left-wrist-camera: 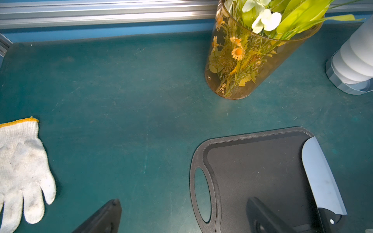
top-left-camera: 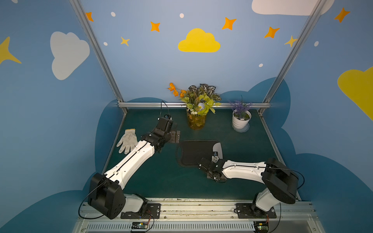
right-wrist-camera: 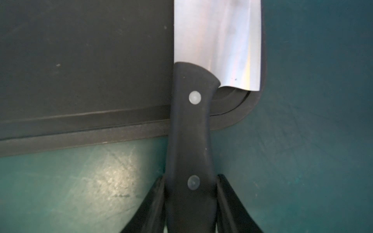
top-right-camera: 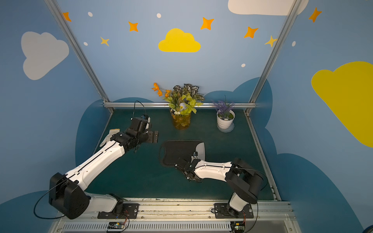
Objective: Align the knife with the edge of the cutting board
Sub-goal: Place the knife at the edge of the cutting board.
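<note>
In both top views the cleaver (top-left-camera: 218,149) (top-right-camera: 200,150) lies along the right end of the cutting board (top-left-camera: 191,153) (top-right-camera: 177,153), its handle overhanging the near rim.

Left wrist: left jaws released, spread wide above the green surface (left-wrist-camera: 121,100).

Right wrist: right jaws clenched on the cleaver's black handle.

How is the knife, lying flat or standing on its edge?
Flat. The knife shows its broad side up on the cutting board, handle poking past the rim.
</note>
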